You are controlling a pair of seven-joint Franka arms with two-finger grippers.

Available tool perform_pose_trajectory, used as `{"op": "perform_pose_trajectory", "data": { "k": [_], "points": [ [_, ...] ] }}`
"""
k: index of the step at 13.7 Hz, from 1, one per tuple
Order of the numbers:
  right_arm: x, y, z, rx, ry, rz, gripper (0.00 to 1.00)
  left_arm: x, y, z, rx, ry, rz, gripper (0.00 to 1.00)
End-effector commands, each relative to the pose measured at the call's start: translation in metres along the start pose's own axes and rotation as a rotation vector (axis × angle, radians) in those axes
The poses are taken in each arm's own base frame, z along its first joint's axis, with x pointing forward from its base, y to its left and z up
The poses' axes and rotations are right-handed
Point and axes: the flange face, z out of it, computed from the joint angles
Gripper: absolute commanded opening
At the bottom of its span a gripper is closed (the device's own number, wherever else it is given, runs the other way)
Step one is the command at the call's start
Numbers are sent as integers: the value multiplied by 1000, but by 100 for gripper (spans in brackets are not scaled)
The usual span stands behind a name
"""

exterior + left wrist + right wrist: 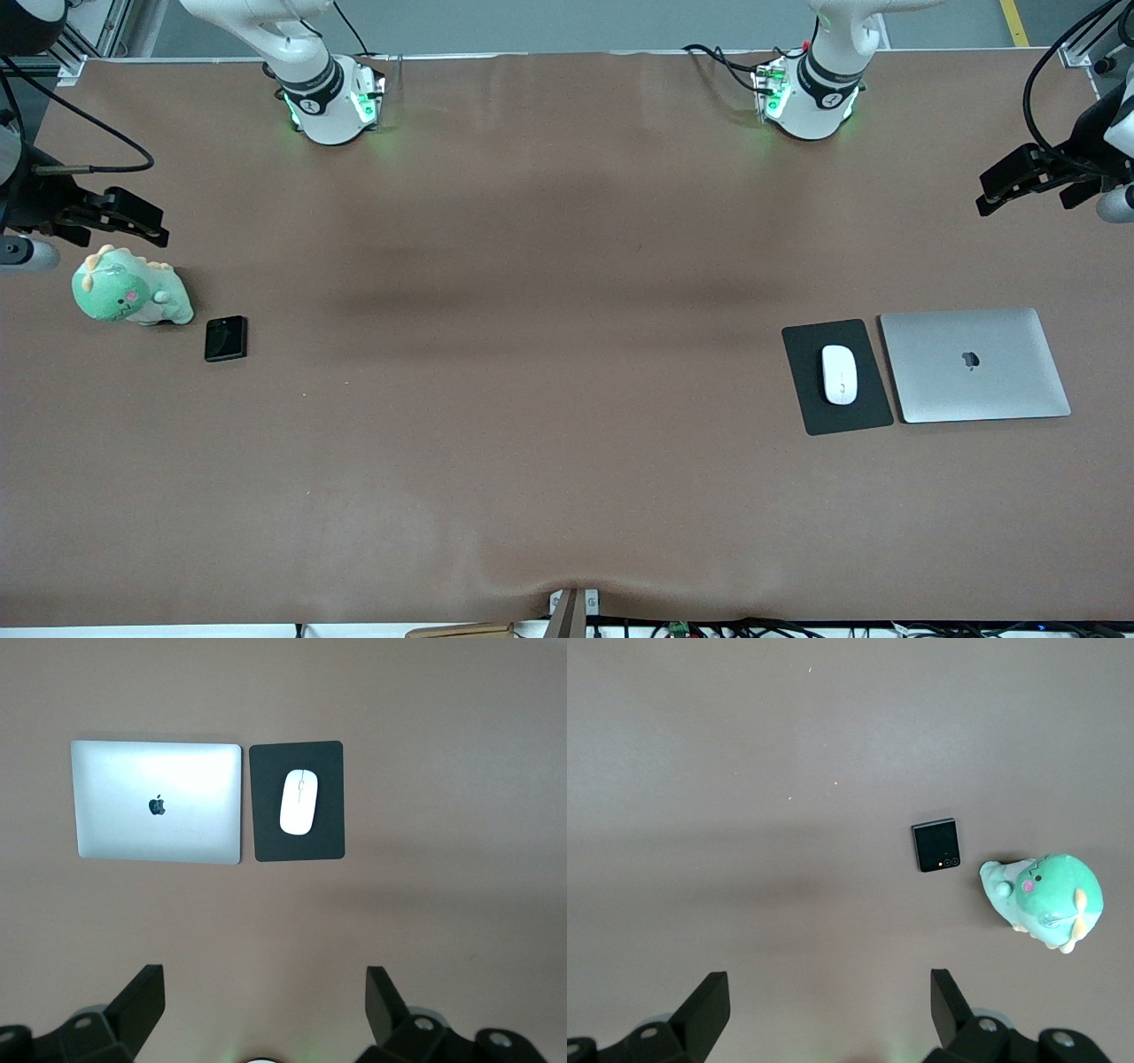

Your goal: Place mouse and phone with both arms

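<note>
Front view: I see the mouse (839, 374) lying on a dark pad (836, 377) toward the left arm's end of the table (532, 310), w/ a closed silver laptop (974, 365) just beside the pad, closer still to that end. The left gripper (1001, 197) hangs over bare table at that end, well apart from the pad, fingers spread, holding nothing. Way off from the pad, at the right arm's end, the phone (226, 338) lies flat next to a green plush dinosaur (130, 289). The right gripper (146, 226) is up over the table near the dinosaur, fingers released, nothing in them.

Left wrist view: I look down on the pad (298, 801) w/ the mouse (299, 801) roughly centred on it, the laptop (157, 802) alongside w/ a thin gap. The left gripper (264, 997) shows both fingers (142, 997) wide apart, empty.

Right wrist view: the phone (936, 844), lenses at one corner, sits close to the dinosaur (1045, 899), not touching as far as I can tell. The right gripper (829, 997) is spread wide, fingers (951, 1001) gripping nothing
</note>
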Motion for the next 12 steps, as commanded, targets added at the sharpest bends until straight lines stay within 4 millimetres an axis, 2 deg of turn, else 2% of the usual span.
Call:
{"op": "perform_pose_trajectory", "data": {
  "k": [1,12],
  "points": [
    [-12,12,1,47,5,17,100,-6,0,-7,-20,3,5,100],
    [-13,15,1,31,-4,19,100,-7,-1,-7,-19,-6,6,100]
  ]
}}
